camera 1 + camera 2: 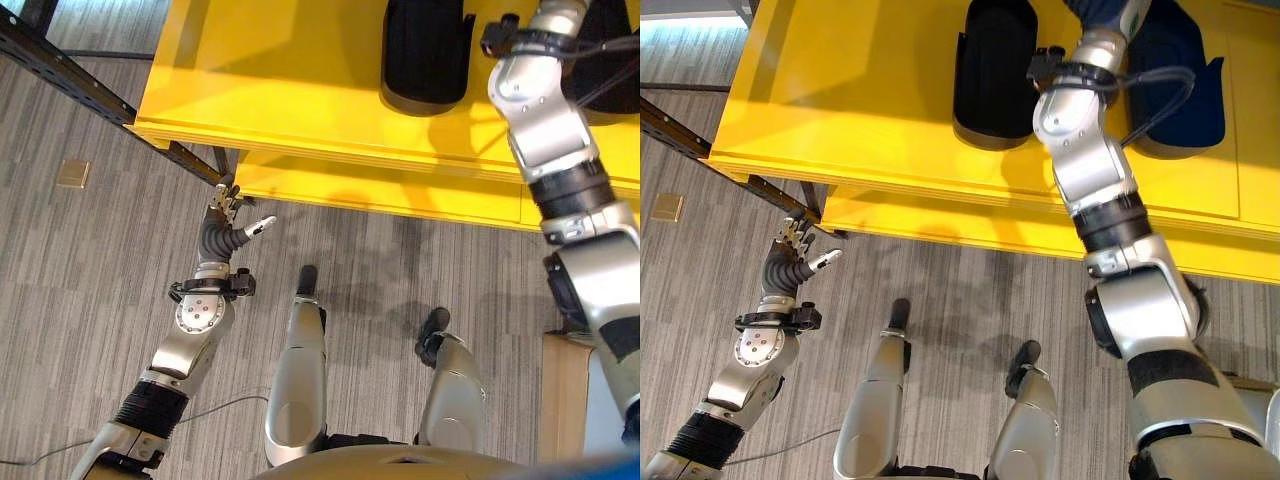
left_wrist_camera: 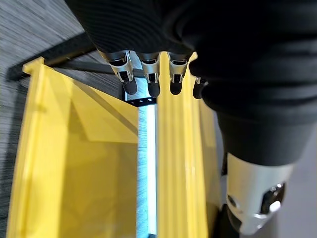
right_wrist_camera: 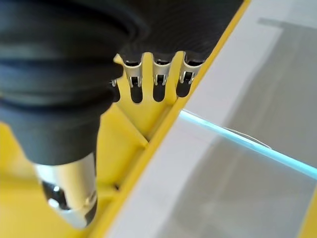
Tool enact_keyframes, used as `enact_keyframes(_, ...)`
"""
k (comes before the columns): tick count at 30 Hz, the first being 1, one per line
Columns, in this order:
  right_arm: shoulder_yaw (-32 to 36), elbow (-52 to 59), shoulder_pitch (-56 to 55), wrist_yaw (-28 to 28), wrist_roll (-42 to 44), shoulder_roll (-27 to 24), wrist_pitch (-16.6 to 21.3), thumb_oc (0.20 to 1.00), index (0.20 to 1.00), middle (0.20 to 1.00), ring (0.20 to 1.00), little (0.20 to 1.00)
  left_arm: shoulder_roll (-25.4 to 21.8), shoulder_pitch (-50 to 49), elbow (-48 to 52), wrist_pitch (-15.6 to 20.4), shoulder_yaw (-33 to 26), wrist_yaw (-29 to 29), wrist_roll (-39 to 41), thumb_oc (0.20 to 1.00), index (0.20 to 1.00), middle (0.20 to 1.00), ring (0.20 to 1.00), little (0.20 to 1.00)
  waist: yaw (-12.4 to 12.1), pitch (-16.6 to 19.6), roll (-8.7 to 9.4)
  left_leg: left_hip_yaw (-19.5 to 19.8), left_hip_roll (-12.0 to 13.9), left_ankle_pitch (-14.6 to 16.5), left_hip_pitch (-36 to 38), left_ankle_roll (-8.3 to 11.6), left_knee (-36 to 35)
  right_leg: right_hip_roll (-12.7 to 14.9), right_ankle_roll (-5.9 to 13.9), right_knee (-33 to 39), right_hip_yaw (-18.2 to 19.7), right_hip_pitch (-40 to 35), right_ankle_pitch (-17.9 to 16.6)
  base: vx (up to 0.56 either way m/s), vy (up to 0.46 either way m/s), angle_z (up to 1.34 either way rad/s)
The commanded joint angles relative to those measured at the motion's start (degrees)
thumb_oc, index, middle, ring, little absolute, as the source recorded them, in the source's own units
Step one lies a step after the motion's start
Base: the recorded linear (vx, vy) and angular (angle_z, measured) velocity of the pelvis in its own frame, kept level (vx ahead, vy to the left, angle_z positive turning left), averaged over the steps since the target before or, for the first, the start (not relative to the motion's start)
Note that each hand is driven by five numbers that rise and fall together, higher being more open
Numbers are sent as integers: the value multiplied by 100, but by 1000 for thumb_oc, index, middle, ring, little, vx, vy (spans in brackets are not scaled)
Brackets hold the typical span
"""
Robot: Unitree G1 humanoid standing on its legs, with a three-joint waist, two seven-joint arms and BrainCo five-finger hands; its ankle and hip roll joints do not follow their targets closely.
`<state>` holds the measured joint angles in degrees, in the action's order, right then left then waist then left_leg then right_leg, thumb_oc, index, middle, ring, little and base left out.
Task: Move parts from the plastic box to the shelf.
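Left hand [image 1: 226,222] low at about 8 o'clock of the head views, over grey carpet just short of the yellow shelf's lower front edge. Fingers straight and relaxed, thumb out to the side, nothing in it. Its wrist view looks along the dark fingertips [image 2: 150,85] to a yellow ledge and a dark perforated rack post [image 1: 70,82].

Right hand [image 3: 153,82] reaches up and over the yellow shelf [image 1: 280,90], its arm crossing the shelf toward 1 o'clock; in the head views the hand itself is out past the upper edge. In its own wrist view the fingers run out straight in a row above an inner corner of the yellow shelf, thumb apart, holding nothing that I can see.

Two dark parts already lie on the shelf top: one black part [image 1: 992,70] at 12 o'clock, a second dark part [image 1: 1185,90] beside it toward 1 o'clock, partly behind the right arm.

Corner of what may be a carton [image 1: 565,400] at 4 o'clock; can't tell if it is the plastic box.

Judgement: placing step looks done for this pass, the right hand empty over the shelf. Next move calls for drawing that arm back clear of the shelf's front lip and the placed parts, then turning to the box for another.
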<state>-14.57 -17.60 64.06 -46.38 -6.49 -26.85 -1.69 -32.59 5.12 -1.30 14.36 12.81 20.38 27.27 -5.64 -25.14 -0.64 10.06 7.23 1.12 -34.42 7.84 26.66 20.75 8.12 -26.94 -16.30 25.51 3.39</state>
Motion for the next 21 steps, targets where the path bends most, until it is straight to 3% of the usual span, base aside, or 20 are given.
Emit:
enact_keyframes(1, 411, 447, -146, 172, -311, -127, 329, 1000, 1000, 1000, 1000, 1000, -31, -172, 409, 221, -233, -2, -370, 1000, 1000, 1000, 1000, 1000, -48, -33, -24, -184, 5, 559, 323, -215, -6, -86, -12, -194, 386, 73, 176, 2, -4, -7)
enact_keyframes(9, 181, 1271, -1239, 795, -1113, -137, 257, 1000, 1000, 1000, 1000, 1000, 50, -435, 476, 161, -458, -81, -519, 1000, 1000, 1000, 1000, 1000, 34, 3, 52, -253, 73, 574, 503, -207, -83, -100, 17, -87, 435, -58, 162, 7, -5, -3)
enact_keyframes(10, 164, 1510, -1558, 838, -1661, -180, 148, 1000, 1000, 1000, 1000, 1000, 81, -462, 473, 141, -505, -84, -646, 1000, 1000, 1000, 1000, 1000, 71, 3, 60, -264, 79, 577, 524, -212, -97, -95, 32, -54, 434, -95, 142, 0, 0, 0)
enact_keyframes(13, 159, 1848, -1922, 839, -2155, -65, 112, 1000, 1000, 1000, 1000, 1000, 114, -483, 455, 141, -503, -45, -762, 1000, 1000, 1000, 1000, 1000, 103, 10, 67, -263, 63, 533, 521, -221, -121, -85, 37, 3, 424, -118, 86, 0, 0, 0)
enact_keyframes(16, -163, 2109, -2511, 388, -3817, 14, -222, 1000, 1000, 1000, 1000, 1000, 166, -434, 550, 253, -473, 114, -1113, 1000, 1000, 1000, 1000, 1000, 80, 23, 50, -247, 55, 597, 533, -229, -87, -61, 74, 48, 400, -202, 107, 0, 0, 0)
enact_keyframes(17, -175, 2106, -2504, 383, -3834, 18, -230, 1000, 1000, 1000, 1000, 1000, 175, -433, 548, 256, -475, 118, -1120, 1000, 1000, 1000, 1000, 1000, 98, 36, 49, -240, 40, 537, 509, -237, -118, -54, 68, 84, 391, -187, 53, 0, 0, 0)
enact_keyframes(18, -404, 2285, -2598, 498, -4390, -41, -379, 1000, 1000, 1000, 1000, 1000, 189, -390, 569, 263, -450, 170, -1231, 1000, 1000, 1000, 1000, 1000, 103, 23, 62, -238, 36, 559, 511, -236, -94, -45, 78, 79, 383, -204, 49, 0, 0, 0)
enact_keyframes(20, -579, 2368, -2756, 545, -4720, -86, -465, 1000, 1000, 1000, 1000, 1000, 233, -351, 513, 265, -377, 210, -1306, 1000, 1000, 1000, 1000, 1000, 129, 38, 78, -242, 27, 547, 490, -240, -88, -32, 89, 99, 382, -198, 14, 0, 15, 0)
enact_keyframes(21, -929, 2321, -2902, 825, -4943, -54, -451, 1000, 1000, 1000, 1000, 1000, 290, -309, 473, 254, -329, 245, -1378, 1000, 1000, 1000, 1000, 1000, 151, 25, 111, -258, 46, 615, 494, -237, -35, -28, 114, 95, 407, -203, 26, -34, 35, 0)
